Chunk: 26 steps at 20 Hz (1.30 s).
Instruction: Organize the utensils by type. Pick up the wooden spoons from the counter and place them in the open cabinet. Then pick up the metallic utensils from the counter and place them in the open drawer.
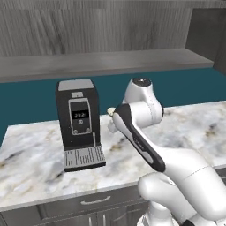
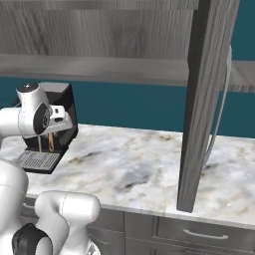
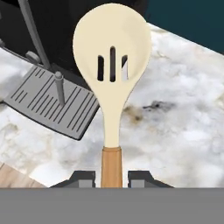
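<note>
A wooden spoon (image 3: pixel 112 65) with a pale cream slotted bowl and a tan handle stands straight out from my gripper (image 3: pixel 111 178), which is shut on the handle. The spoon hangs above the marble counter (image 3: pixel 183 131), beside the coffee machine's drip tray (image 3: pixel 48 100). In the right base view my hand is at the left, in front of the coffee machine, with the tan handle (image 2: pixel 51 143) pointing down below it. The open cabinet has a grey shelf board (image 2: pixel 99 69) and its long door (image 2: pixel 204 99) swung out. The metallic utensils and the open drawer are out of view.
A black coffee machine (image 1: pixel 79 119) stands on the counter (image 1: pixel 35 150) just left of my arm. The cabinet door hangs out over the counter's right part (image 2: pixel 149 169). Closed drawer fronts with silver handles (image 1: pixel 95 201) run under the counter edge.
</note>
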{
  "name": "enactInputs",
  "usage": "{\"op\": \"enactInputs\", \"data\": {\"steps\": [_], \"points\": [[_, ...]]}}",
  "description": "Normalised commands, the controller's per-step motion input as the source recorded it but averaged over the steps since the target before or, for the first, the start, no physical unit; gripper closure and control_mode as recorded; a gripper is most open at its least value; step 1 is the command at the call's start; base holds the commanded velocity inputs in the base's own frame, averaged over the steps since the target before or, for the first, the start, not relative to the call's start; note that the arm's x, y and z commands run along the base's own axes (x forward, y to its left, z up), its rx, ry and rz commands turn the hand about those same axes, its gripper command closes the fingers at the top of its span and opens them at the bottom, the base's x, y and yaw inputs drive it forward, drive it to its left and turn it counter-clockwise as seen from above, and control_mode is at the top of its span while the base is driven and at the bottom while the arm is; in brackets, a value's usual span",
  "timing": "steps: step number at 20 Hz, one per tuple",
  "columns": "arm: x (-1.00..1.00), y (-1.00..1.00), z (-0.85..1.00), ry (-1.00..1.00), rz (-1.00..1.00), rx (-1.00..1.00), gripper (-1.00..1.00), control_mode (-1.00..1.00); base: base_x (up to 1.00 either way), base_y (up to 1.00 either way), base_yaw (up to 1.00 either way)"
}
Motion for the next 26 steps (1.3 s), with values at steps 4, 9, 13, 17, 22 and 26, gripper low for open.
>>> {"op": "enactInputs", "data": {"steps": [4,9,13,17,22,26], "points": [[-0.09,0.0,0.26,-0.52,0.07,0.0,1.0,-1.0,0.0,0.0,0.0],[-0.14,0.0,0.4,-0.54,0.46,-0.03,1.0,-1.0,0.0,0.0,0.0],[-0.06,-0.02,0.55,-0.32,0.36,-0.14,1.0,-1.0,0.0,0.0,0.0],[-0.05,-0.06,0.6,-0.14,0.33,-0.37,1.0,-1.0,0.0,0.0,0.0],[0.01,0.0,0.74,-0.08,0.4,-0.31,1.0,-1.0,0.0,0.0,0.0],[0.04,-0.01,0.71,-0.19,0.18,-0.34,1.0,-1.0,0.0,0.0,0.0]]}}
